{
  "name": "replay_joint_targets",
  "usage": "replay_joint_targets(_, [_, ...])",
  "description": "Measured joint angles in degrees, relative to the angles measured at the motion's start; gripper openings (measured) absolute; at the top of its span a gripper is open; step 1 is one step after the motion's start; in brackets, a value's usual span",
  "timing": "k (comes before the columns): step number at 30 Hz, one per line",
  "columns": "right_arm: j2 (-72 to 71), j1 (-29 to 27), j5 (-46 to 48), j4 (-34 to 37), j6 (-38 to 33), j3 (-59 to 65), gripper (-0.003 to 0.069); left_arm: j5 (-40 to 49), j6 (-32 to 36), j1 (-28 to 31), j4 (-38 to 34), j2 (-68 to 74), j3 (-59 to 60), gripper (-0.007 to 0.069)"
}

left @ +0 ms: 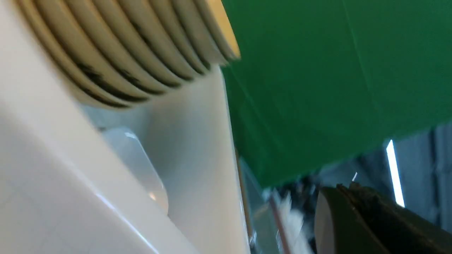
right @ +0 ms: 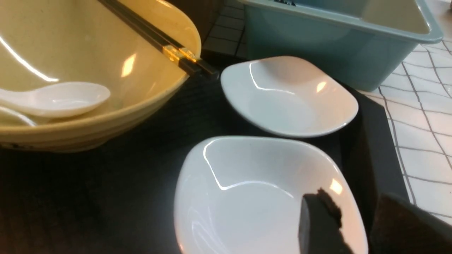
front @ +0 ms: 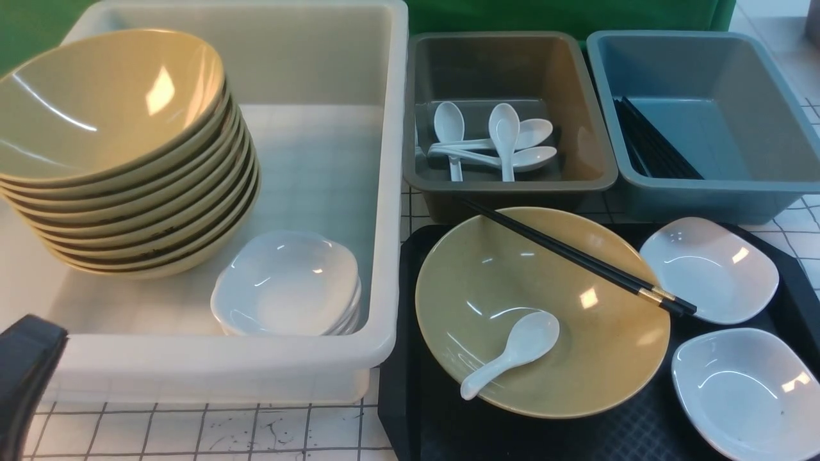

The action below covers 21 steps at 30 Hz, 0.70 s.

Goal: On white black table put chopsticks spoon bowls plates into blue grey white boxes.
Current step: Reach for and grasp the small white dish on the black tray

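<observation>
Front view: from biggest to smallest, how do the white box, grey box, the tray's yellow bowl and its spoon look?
1. White box, clearly largest.
2. Yellow bowl and grey box look about alike; the bowl sits nearer the camera, so I won't rank them.
3. Spoon, smallest.

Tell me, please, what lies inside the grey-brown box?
The grey-brown box holds white spoons, at least four, crossing one another. Their overlap and the near wall hide anything beneath or nearest the camera.

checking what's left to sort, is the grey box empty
No, several white spoons lie inside the grey box.
</observation>
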Motion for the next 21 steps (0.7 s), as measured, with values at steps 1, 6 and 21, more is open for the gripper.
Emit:
replay_joint_targets(1, [0.0, 0.0, -1.1, 1.4, 2.1, 0.2, 0.0236, 3.3, 1.9, -0.8, 0.8, 1.9, -2.9, -0.0001])
replay_joint_targets(6, [0.0, 0.0, -8.6, 5.6, 15.6, 0.9, 0.0236, 18.9, 11.8, -3.9, 2.1, 11.6, -14.9, -0.0001])
replay_joint_targets(21, [19.9, 10.8, 20.7, 5.9, 14.9, -23.5, 0.0138, 26.3, 43.0, -10.4, -13.4, 35.3, -22.6, -0.0001])
